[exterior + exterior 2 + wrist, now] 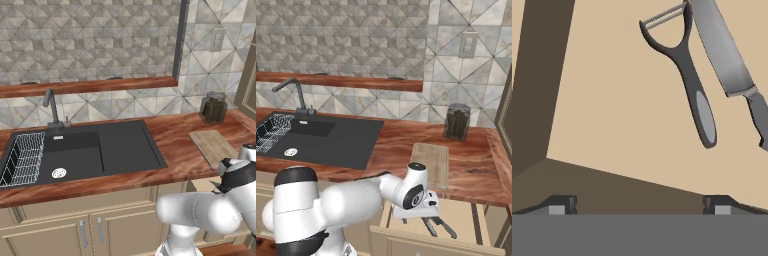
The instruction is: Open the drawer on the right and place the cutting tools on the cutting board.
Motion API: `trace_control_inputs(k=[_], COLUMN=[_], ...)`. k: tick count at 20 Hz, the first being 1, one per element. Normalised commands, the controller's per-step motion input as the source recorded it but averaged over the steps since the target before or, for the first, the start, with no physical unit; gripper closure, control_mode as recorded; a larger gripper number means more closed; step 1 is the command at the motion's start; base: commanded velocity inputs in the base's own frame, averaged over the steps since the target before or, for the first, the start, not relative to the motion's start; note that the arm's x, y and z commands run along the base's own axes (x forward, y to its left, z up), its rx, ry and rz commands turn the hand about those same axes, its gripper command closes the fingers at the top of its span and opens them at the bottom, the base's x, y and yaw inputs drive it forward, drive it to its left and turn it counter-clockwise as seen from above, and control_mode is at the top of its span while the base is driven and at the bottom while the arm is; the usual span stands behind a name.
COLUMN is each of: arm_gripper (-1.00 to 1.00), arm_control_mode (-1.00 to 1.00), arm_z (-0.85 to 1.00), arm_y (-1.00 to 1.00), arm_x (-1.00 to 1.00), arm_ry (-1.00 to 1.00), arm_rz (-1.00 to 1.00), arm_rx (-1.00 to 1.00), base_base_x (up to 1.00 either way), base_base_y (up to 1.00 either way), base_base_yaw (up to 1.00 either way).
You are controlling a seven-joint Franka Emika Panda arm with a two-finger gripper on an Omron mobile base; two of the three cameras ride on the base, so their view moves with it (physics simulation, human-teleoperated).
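Now hovering over the pulled-out drawer (pixel 466 220), the gripper (pixel 639 205) with jaws spread wide, pinching nothing. Lying on the beige drawer floor (pixel 612 100): a dark-grey peeler (pixel 684 65), Y-shaped head up, handle slanting down toward the right, and just beside it a knife (pixel 722 50) with a grey blade and dark handle, its blade near or touching the peeler's head, hard to tell which. Showing faintly in the right base view, two slim dark tools (pixel 437 226) just past the white hand. Resting flat on the reddish wood countertop (pixel 401 145), the cutting board (pixel 432 162), directly above the open drawer, bare on top. Standing behind the board, a glass jar (pixel 457 121) of dark contents; sitting well to the left, the black sink (pixel 82 150).
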Motion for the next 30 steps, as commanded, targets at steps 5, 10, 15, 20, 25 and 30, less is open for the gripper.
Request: trace_control_inputs(k=[5,10,15,20,25,30], arm_gripper=[-1.00,-1.00,-1.00,-1.00,-1.00,-1.00], arm_control_mode=[-1.00,-1.00,-1.00,-1.00,-1.00,-1.00], arm_z=[-0.05,-0.01,-0.02,0.00,0.00,0.00], arm_y=[0.00,0.00,0.00,0.00,0.00,0.00], arm_x=[-0.21,-0.11,-0.17,-0.40,-0.34,-0.52], arm_ry=[0.00,0.00,0.00,0.00,0.00,0.00], arm_rz=[0.00,0.00,0.00,0.00,0.00,0.00], arm_rx=[0.00,0.00,0.00,0.00,0.01,0.00], base_base_x=[0.00,0.00,0.00,0.00,0.00,0.00], base_base_y=[0.00,0.00,0.00,0.00,0.00,0.00], base_base_yaw=[0.00,0.00,0.00,0.00,0.00,0.00])
